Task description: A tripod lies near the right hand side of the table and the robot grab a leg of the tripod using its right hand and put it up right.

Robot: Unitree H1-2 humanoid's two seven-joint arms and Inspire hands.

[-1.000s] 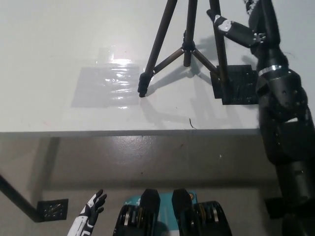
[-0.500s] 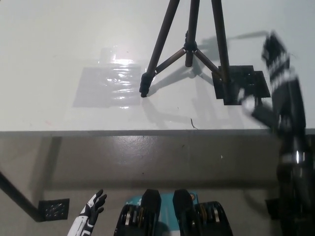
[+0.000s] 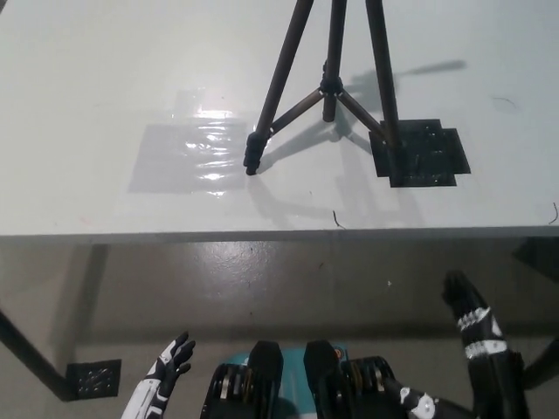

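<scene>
**A:** While the tripod (image 3: 336, 83) stands upright on the worktop (image 3: 105, 78), well ahead of the right hand (image 3: 470, 316), that black hand hangs low, below the worktop's near edge, holding nothing, fingers straight and close together.

**B:** So the job looks done?

**A:** I'd judge so. All that's left is to stay clear. The way to do that well is to keep the right arm down on its own side and well away from the nearest leg, which is planted on the dark patch (image 3: 419, 157) up ahead. A nudge there could tip the whole thing.

**B:** And the left hand (image 3: 168, 371)?

**A:** It's resting low on the far side, black fingers slightly apart, holding nothing, nowhere near the tripod.

**B:** Anything we can't see?

**A:** Plenty. The tripod's top runs out of frame, so I can't say what it carries. The foot on the dark patch blends into it, so it's hard to tell how squarely it sits. The middle leg's foot is hidden behind the centre column and braces. And glare on the shiny patch (image 3: 188, 157) washes out the surface beside the far foot.
</scene>
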